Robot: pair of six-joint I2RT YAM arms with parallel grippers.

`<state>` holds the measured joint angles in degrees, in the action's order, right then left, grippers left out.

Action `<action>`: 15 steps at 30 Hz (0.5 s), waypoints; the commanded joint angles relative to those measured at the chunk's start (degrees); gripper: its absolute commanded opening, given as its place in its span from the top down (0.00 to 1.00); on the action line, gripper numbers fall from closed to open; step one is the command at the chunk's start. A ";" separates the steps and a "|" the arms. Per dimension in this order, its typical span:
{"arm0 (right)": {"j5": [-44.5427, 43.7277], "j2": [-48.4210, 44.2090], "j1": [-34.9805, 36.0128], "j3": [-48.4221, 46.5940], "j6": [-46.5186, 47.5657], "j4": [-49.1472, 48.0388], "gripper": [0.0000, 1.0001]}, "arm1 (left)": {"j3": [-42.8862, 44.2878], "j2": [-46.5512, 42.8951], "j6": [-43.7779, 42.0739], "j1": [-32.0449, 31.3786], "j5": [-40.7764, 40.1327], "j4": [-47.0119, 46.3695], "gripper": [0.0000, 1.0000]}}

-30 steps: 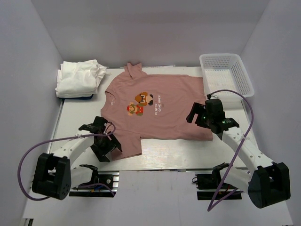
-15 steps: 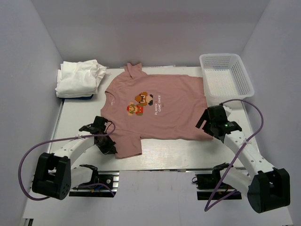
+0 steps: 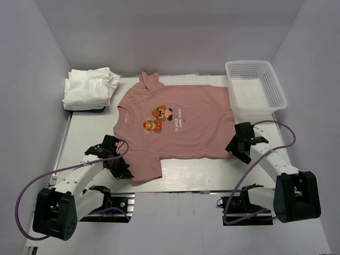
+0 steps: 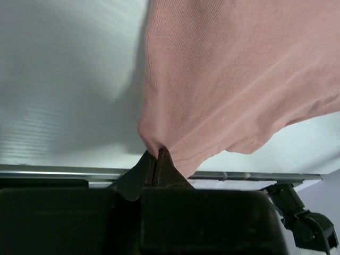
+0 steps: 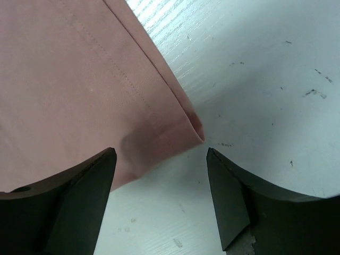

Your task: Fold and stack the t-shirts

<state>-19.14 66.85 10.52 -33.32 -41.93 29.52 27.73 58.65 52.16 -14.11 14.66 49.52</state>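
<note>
Pink t-shirt (image 3: 175,125) spread flat, print up, across the centre of the top view on the table (image 3: 85,133). Left gripper (image 4: 156,159), lower left of centre, clenched on the shirt's sleeve edge near the table's front rim. Right gripper (image 5: 160,154), lower right of centre, released, fingers either side of the shirt's hem corner. White folded t-shirts (image 3: 89,87) piled upper left; basket (image 3: 276,87) upper right.

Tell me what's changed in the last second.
The right gripper came down at the shirt's near edge and now straddles its hem corner, open. The left gripper eased back slightly, pinching the sleeve. Shirt, white pile and basket stayed put.
</note>
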 commanded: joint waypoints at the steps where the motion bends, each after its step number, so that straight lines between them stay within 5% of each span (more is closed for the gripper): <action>1: 1.64 2.84 -1.03 0.62 0.01 -3.85 0.33 | 0.58 -1.17 0.13 -0.22 2.74 3.04 1.00; 8: 1.99 2.59 -1.82 3.00 0.45 -1.13 0.97 | 2.33 -4.15 0.13 -0.22 3.97 8.66 1.00; 15: 6.03 -3.65 -1.74 0.98 4.05 10.10 1.00 | 1.72 -11.35 0.66 -0.22 7.66 14.55 1.00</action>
<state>-15.49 65.49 9.02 -31.16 -39.90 32.01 28.69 50.63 52.36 -14.11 19.20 60.01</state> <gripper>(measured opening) 0.015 0.025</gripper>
